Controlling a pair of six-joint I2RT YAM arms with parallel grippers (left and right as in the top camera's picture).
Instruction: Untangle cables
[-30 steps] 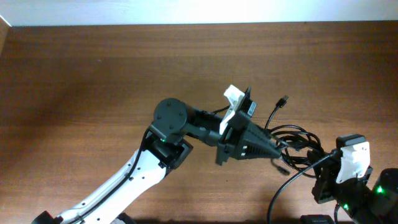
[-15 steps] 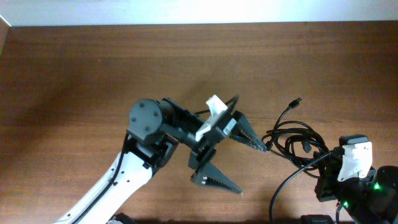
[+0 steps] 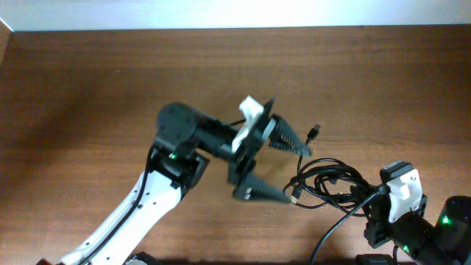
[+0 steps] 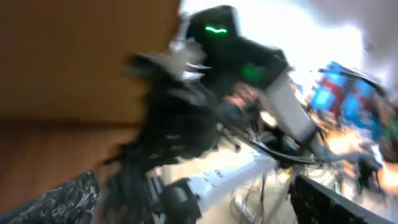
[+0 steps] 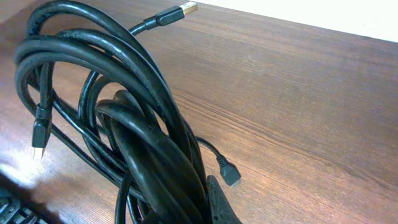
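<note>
Several black cables point(image 3: 333, 182) hang tangled in one loose bundle above the desk point(image 3: 110, 88), right of centre. Left fingers point(image 3: 294, 145) stand spread wide and empty, just beside the bundle. Right fingers point(image 5: 219, 204) are closed, seemingly pinching the bundle's lower loops at the near edge.
</note>
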